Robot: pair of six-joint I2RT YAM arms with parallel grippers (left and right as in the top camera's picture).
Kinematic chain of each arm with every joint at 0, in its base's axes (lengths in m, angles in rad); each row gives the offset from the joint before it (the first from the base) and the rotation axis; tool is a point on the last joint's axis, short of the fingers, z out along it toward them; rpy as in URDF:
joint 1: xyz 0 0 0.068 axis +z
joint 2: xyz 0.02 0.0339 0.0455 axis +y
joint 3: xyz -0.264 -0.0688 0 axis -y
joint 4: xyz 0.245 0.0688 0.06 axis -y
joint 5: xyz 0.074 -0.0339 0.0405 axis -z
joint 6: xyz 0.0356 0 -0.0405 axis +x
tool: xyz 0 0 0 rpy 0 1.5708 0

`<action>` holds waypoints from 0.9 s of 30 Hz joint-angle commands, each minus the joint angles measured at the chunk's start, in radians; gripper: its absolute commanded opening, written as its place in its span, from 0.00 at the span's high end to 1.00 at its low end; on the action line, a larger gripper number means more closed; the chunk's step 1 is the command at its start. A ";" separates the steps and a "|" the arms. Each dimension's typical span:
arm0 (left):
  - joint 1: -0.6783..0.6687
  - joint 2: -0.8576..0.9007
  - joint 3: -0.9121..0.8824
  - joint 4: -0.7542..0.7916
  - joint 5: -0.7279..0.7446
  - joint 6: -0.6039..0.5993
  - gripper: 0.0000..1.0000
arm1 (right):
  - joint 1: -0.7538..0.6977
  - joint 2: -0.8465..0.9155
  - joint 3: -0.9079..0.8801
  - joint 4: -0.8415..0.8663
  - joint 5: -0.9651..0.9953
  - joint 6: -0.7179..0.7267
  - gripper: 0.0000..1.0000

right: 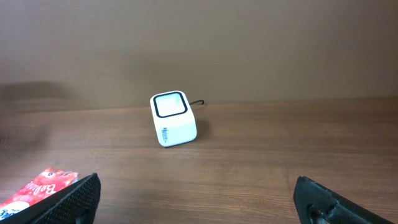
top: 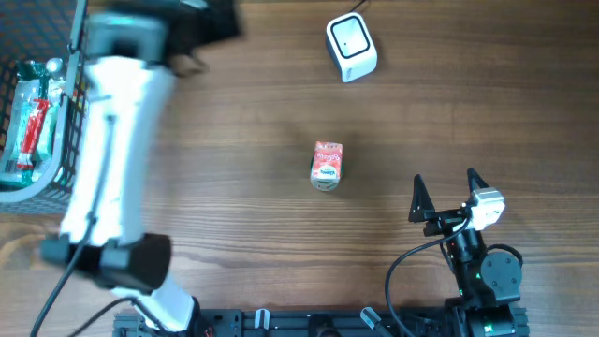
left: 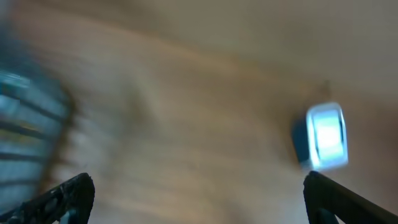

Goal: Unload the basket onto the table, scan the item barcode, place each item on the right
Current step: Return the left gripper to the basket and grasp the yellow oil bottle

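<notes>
A small red snack pack (top: 327, 166) sits mid-table, untouched, well short of the white scanner (top: 351, 47). Both the right gripper (top: 445, 180) and the left gripper (left: 199, 180) gape empty; a careless pinch could tip the pack or hide its barcode.

On my wood-grain bench (top: 243, 112), seen from overhead: a small red packet (top: 327, 166) lies near the middle, a white cube scanner (top: 351, 47) stands well apart toward the far edge, and a wire basket (top: 37, 190) sits at the left end.
</notes>
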State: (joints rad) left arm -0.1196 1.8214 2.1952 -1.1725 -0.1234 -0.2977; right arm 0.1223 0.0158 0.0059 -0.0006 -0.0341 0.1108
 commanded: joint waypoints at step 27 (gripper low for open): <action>0.628 0.243 0.061 -0.032 0.048 -0.146 0.00 | 0.000 -0.002 -0.001 0.002 -0.015 -0.005 0.00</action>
State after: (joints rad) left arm 0.5072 2.0308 2.2658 -1.2030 -0.0837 -0.3672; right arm 0.1223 0.0158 0.0059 -0.0006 -0.0341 0.1108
